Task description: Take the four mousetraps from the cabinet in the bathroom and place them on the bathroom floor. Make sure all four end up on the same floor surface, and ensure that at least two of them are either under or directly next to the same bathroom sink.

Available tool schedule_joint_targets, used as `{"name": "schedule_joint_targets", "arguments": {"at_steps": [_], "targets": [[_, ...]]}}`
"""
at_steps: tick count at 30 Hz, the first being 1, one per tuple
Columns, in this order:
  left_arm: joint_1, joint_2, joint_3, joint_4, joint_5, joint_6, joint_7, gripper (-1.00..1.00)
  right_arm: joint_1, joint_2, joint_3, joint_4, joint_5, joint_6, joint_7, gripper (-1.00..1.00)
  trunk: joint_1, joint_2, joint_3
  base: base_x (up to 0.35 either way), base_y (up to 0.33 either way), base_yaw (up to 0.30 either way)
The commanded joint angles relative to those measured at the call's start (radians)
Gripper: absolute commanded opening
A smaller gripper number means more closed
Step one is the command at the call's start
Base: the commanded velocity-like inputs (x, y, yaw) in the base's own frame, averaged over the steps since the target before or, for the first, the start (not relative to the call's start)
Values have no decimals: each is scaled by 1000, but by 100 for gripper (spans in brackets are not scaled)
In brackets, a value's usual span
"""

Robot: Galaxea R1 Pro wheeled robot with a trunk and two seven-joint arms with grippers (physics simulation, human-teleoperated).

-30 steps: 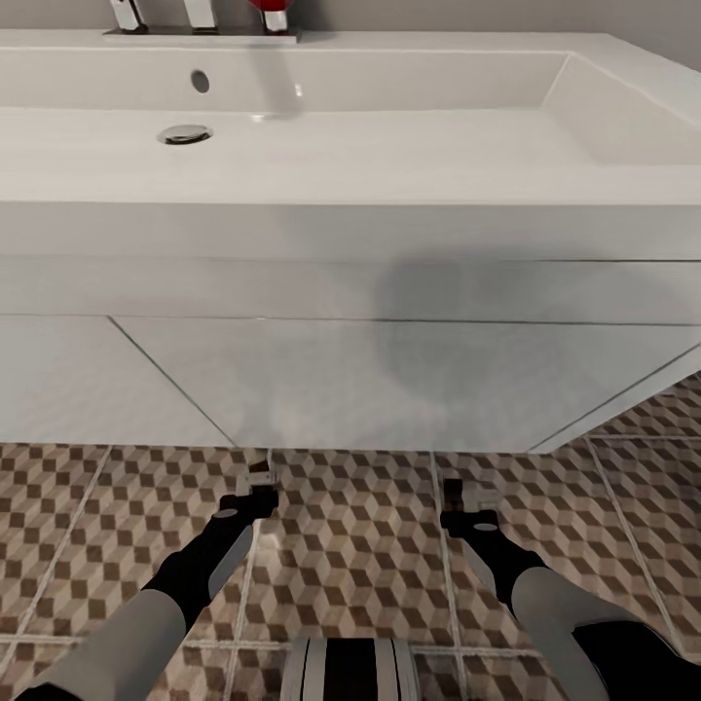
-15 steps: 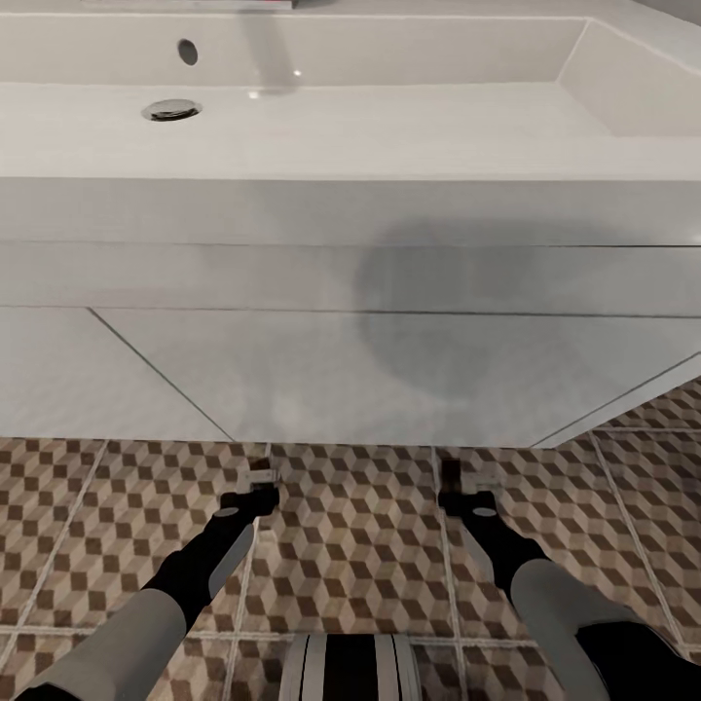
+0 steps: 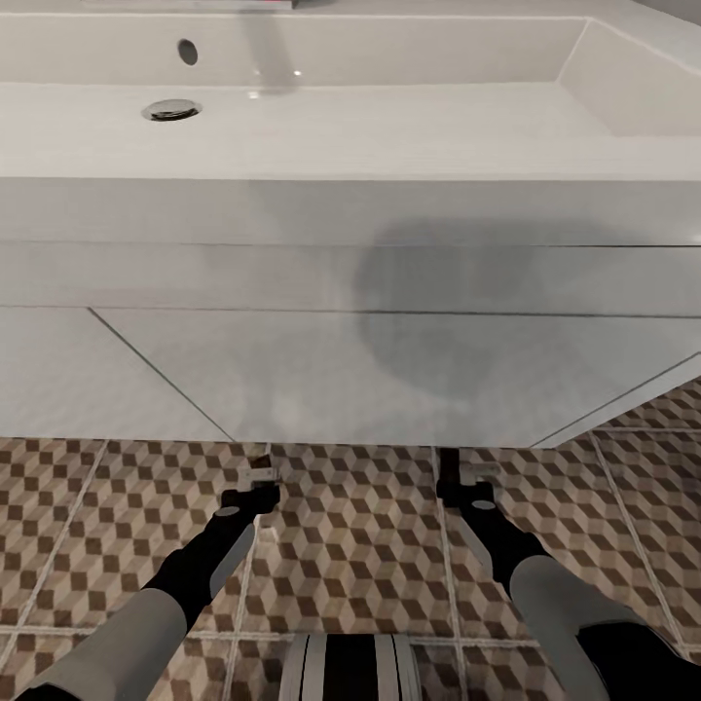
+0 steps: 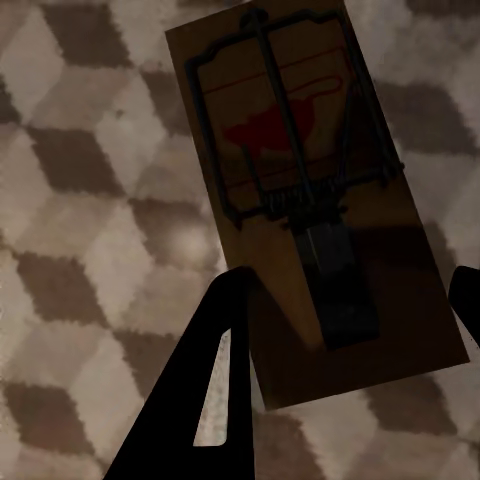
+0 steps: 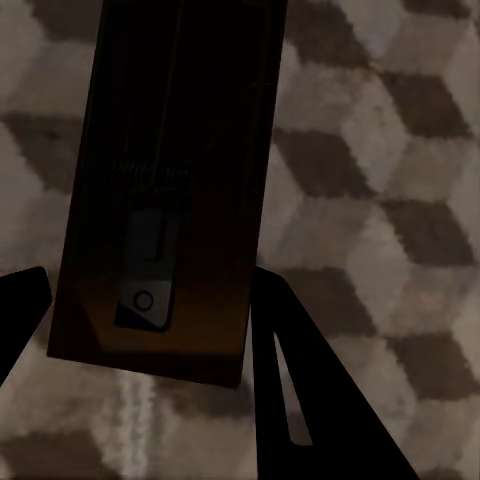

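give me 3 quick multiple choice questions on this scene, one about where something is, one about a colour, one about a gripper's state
1. Where do both grippers hang in the head view?
A. inside the basin
B. low over the tiled floor, in front of the vanity
C. above the tap

2. What colour is the picture printed on the mousetrap in the left wrist view?
A. red
B. blue
C. green

3. How does the right gripper stand?
A. wide open with nothing between its fingers
B. folded away behind the trunk
C. a finger on each side of a mousetrap

Answers:
1 B: the left gripper and right gripper sit over the bathroom floor, just in front of the bathroom sink vanity.
2 A: the left mousetrap bears a red rodent shape.
3 C: dark fingers flank the right mousetrap.
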Motion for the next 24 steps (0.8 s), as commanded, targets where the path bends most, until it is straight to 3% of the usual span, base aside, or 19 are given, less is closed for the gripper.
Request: {"name": "schedule_joint_targets", "arguments": {"at_steps": [1, 11, 24], "targets": [[0, 2, -8, -1, 3, 4, 11, -100, 0, 0, 8, 1, -4, 4, -8, -100, 0, 0, -1, 0, 0, 0], [-1, 2, -4, 0, -6, 0, 11, -100, 0, 1, 8, 8, -6, 3, -8, -100, 0, 0, -1, 138, 0, 0], [-1, 1, -3, -2, -7, -1, 11, -100, 0, 1, 9, 12, -9, 3, -8, -100, 0, 0, -1, 19, 0, 0]]}}
